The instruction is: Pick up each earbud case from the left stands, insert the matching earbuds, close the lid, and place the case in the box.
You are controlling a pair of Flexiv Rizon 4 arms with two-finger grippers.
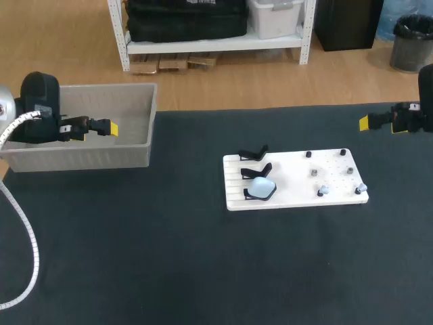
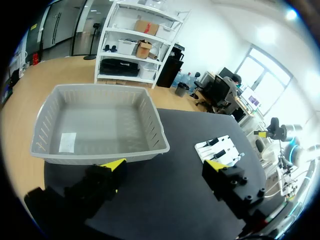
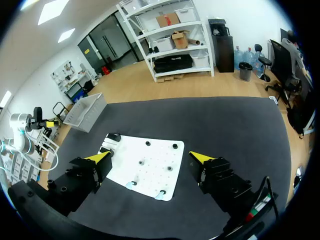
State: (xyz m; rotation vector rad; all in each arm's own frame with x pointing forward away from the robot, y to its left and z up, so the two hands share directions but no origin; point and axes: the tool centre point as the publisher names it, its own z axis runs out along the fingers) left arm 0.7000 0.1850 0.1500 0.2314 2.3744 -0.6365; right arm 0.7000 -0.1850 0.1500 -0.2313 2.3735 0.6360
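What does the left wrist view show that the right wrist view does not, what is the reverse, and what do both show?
Only the left wrist view: the inside of the grey box, with a white slip on its floor, and the open left tool up close. Only the right wrist view: the open right tool up close and the pale blue earbuds at the board's near edge. Both: the white board, the box and the dark table.
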